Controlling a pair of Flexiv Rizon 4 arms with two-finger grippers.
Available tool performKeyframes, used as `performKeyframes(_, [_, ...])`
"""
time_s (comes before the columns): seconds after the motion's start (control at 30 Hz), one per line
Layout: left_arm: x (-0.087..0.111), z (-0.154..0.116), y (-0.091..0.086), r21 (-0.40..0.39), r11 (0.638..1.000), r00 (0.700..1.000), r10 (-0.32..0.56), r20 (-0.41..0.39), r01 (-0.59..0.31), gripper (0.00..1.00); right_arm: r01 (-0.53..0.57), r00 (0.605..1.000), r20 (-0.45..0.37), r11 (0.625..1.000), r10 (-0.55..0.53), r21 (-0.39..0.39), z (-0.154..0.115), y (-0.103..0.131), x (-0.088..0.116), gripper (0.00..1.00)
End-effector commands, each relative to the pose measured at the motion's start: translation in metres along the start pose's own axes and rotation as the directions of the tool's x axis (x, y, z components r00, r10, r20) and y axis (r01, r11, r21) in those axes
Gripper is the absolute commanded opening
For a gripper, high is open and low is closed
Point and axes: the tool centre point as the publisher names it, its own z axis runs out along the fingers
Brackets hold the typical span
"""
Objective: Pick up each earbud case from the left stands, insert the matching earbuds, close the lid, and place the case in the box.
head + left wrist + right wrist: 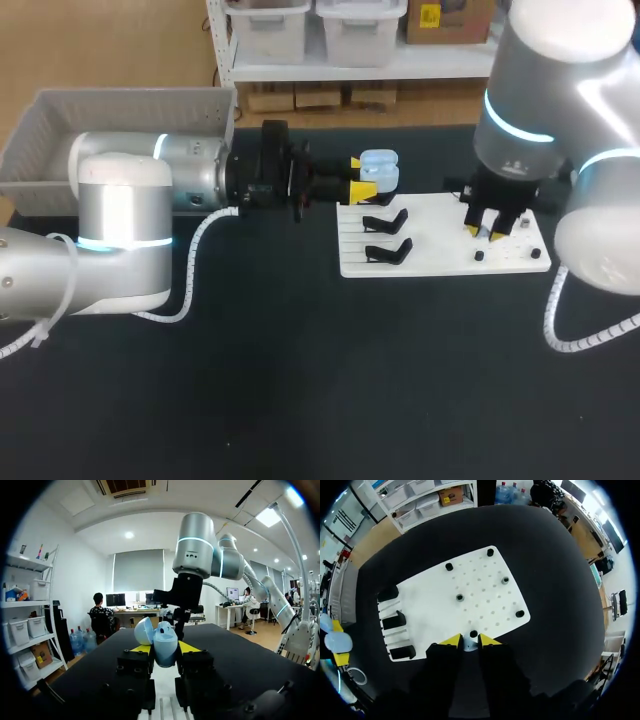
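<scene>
**State.** The left pincer (165, 649) is clenched on the case (165, 641), one yellow tip on each side of its lower shell. The case is held off the surface (300, 380), with its lid (144, 631) swung open to one side above the tips. The right pincer (469, 640) hangs tips-down over the board (440, 215). It appears clenched on a small pale earbud (469, 644) that fills the gap between its tips.

**Handling.** The case is judged to be light, rigid and glossy, with rounded flanks.
- A side grip can slip or rotate under load. Hold it low on the shell, well clear of the hinge, and leave the opening unobstructed.
- The open lid is the weak part. Do not press on it except to close it.
- The earbud is judged to be very light and smooth, and easy to flick away. Grip it across its body and seat it with little force.

**Locations.** The stands (386, 221) lie just below and ahead of the left pincer. The box (60, 130) sits behind the left arm. Dark pegs (460, 598) dot the board ahead of the right pincer.

**Not visible.**
- The inside of the case is only partly in view, though an earbud can be seen seated in it.
- The shape and orientation of the earbud are too small to make out.
- The interior of the box is partly blocked by the left arm.
</scene>
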Motion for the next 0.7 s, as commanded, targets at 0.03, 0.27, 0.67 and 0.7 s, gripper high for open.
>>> performKeyframes(0.03, [0.001, 0.0, -0.001, -0.005, 1.0, 1.0, 0.003, 0.001, -0.003, 0.0, 0.042, 0.999, 0.018, 0.998, -0.041, -0.037, -0.043, -0.005, 0.0, 0.0])
performKeyframes(0.27, [0.001, 0.0, -0.001, -0.005, 1.0, 1.0, 0.003, 0.001, -0.003, 0.0, 0.232, 0.973, 0.021, 0.967, -0.231, -0.109, -0.113, 0.015, -0.015, 0.0])
performKeyframes(0.67, [0.001, 0.0, -0.001, -0.005, 1.0, 1.0, 0.003, 0.001, -0.003, 0.0, 0.511, 0.859, 0.018, 0.856, -0.511, -0.082, -0.164, 0.06, -0.01, 0.0])
performKeyframes(0.7, [0.001, 0.0, -0.001, -0.005, 1.0, 1.0, 0.003, 0.001, -0.003, 0.0, 0.53, 0.847, 0.021, 0.844, -0.53, -0.081, -0.165, 0.064, -0.008, 0.0])
